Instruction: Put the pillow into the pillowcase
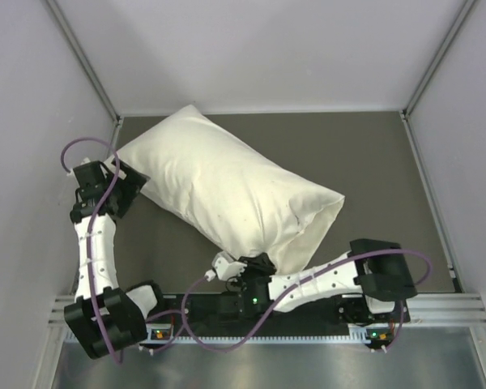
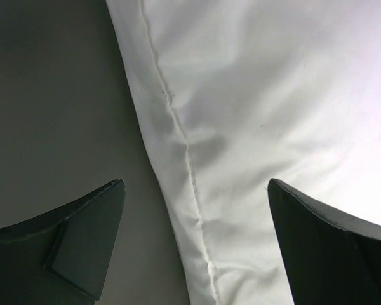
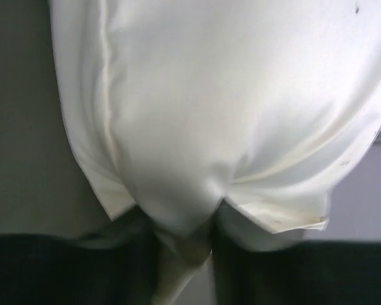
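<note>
The right tool is clenched on a fold of the pillowcase at its near edge, probably to hold or tug the cloth along the filling; the left tool is released, its jaws wide astride the side seam at the far-left corner. The pillow itself is hidden, but the plump bulge suggests it sits inside the case, which lies diagonally on the dark matte worktop, between pale walls

The left arm reaches forward, its left tool spread wide. The right arm folds leftward, its right tool pinching a fold of the pillowcase.
</note>
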You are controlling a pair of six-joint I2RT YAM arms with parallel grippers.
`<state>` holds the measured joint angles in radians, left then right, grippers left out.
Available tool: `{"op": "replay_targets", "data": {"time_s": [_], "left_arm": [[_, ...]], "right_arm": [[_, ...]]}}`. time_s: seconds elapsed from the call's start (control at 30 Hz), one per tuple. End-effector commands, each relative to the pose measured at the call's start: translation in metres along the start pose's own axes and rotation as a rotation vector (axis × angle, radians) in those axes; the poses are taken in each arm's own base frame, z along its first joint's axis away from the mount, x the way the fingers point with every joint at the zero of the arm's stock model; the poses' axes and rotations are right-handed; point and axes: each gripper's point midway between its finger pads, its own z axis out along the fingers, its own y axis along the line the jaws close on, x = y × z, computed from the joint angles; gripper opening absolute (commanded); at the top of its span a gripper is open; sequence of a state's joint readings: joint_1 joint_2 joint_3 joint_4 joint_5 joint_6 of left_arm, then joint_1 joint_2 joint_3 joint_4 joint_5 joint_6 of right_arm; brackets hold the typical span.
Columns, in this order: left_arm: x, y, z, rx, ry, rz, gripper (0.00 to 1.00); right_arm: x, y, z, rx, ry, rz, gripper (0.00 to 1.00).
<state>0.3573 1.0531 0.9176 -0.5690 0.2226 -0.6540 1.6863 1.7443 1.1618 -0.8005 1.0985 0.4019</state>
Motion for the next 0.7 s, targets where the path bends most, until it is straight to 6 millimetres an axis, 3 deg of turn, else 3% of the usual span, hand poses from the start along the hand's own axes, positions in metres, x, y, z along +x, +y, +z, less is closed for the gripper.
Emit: {"op": "replay_targets", "data": {"time_s": [0.0, 0.03, 0.1, 0.17, 0.2, 0.3, 0.33, 0.37, 0.4, 0.43, 0.53, 0.67], "left_arm": [[-0.020, -0.024, 0.010, 0.112, -0.056, -0.065, 0.99], [-0.022, -0.024, 0.012, 0.111, -0.060, -0.073, 0.99], [-0.026, -0.022, 0.017, 0.098, -0.073, -0.093, 0.99], [-0.029, -0.025, 0.016, 0.110, -0.088, -0.099, 0.99], [-0.029, -0.025, 0.014, 0.113, -0.094, -0.099, 0.99], [-0.033, -0.033, 0.004, 0.153, -0.124, -0.065, 0.99], [-0.035, -0.032, -0.002, 0.142, -0.144, -0.057, 0.99], [-0.036, -0.029, -0.005, 0.123, -0.157, -0.045, 0.99], [-0.037, -0.025, -0.007, 0.105, -0.167, -0.041, 0.99], [-0.037, -0.022, -0.012, 0.088, -0.179, -0.039, 0.99], [-0.043, -0.013, -0.014, 0.038, -0.223, -0.063, 0.99], [-0.042, -0.008, 0.004, -0.012, -0.168, -0.142, 0.99]], "right_arm": [[-0.005, -0.043, 0.015, 0.213, 0.006, 0.051, 0.14], [-0.005, -0.050, 0.014, 0.226, 0.005, 0.082, 0.00], [-0.012, -0.074, -0.001, 0.217, -0.036, 0.209, 0.00], [-0.018, -0.082, -0.011, 0.151, -0.070, 0.296, 0.00], [-0.022, -0.104, -0.024, 0.117, -0.108, 0.396, 0.00], [-0.020, -0.139, -0.035, 0.010, -0.152, 0.585, 0.00], [-0.016, -0.153, -0.028, 0.000, -0.140, 0.648, 0.00], [-0.017, -0.152, -0.026, -0.098, -0.141, 0.654, 0.00], [-0.017, -0.169, -0.028, -0.113, -0.180, 0.740, 0.00], [-0.005, -0.188, -0.016, -0.071, -0.155, 0.787, 0.00], [0.015, -0.215, -0.008, -0.019, -0.124, 0.809, 0.00], [0.024, -0.223, -0.008, -0.032, -0.124, 0.824, 0.00]]}}
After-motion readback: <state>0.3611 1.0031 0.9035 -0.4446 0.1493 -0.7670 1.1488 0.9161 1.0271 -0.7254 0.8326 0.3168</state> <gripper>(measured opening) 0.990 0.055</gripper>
